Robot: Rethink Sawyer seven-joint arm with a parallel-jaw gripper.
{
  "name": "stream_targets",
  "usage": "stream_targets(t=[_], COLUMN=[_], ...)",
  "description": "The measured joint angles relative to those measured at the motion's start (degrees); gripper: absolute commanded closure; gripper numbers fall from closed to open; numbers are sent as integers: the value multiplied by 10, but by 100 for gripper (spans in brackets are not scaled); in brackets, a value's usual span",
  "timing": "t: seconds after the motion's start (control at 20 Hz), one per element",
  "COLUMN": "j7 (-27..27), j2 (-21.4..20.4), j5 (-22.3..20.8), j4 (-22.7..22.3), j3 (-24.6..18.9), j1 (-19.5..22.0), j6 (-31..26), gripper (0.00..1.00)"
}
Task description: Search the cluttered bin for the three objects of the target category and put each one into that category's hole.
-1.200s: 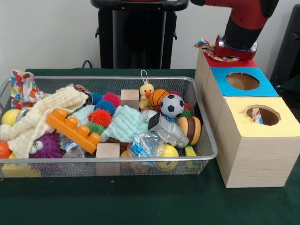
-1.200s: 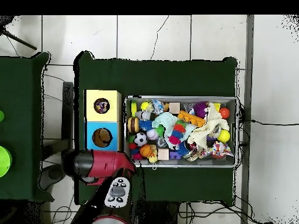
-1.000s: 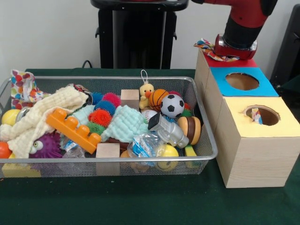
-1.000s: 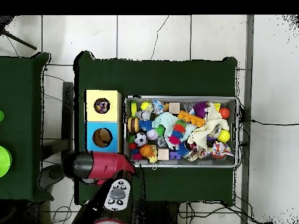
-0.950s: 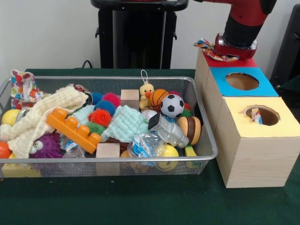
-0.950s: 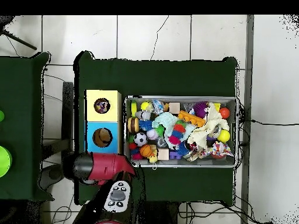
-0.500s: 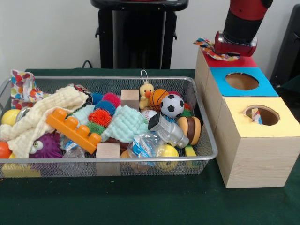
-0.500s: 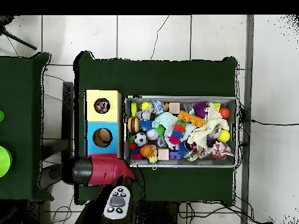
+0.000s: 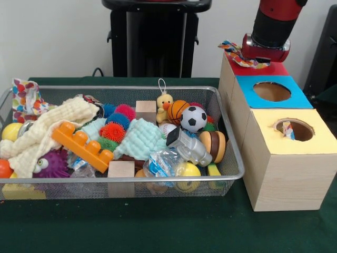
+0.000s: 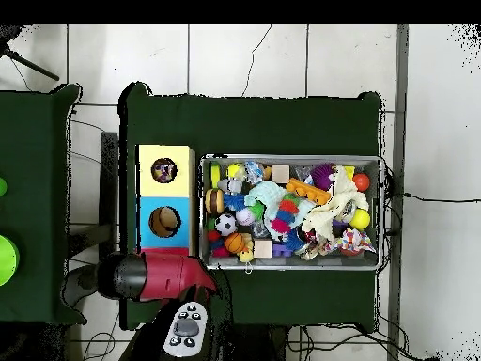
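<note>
The gripper (image 9: 261,59) hangs just over the red-topped box (image 9: 274,69), with a multicoloured cloth (image 9: 235,54) bunched directly beneath it; its fingers are set to close, but whether they hold the cloth cannot be told. The blue-topped box (image 9: 274,91) and yellow-topped box (image 9: 295,138) lie nearer the camera. The wire bin (image 9: 227,174) sits well off to its side.

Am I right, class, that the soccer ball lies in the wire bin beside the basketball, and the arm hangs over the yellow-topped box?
Not quite. The soccer ball does lie in the wire bin beside the basketball, but the arm hangs over the red-topped box, not the yellow-topped box. The front view shows this.
</note>
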State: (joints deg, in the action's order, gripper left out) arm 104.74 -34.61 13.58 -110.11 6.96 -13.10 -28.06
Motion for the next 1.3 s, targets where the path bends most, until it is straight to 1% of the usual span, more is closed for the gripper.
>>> stream_targets(t=[0.9, 0.95, 1.3], j7=[0, 0, 0], j2=[-4, -5, -6], j5=[0, -1, 0], j4=[-1, -1, -6], j3=[1, 1, 9], j1=[0, 0, 0], j6=[0, 0, 1], gripper=[100, 0, 0])
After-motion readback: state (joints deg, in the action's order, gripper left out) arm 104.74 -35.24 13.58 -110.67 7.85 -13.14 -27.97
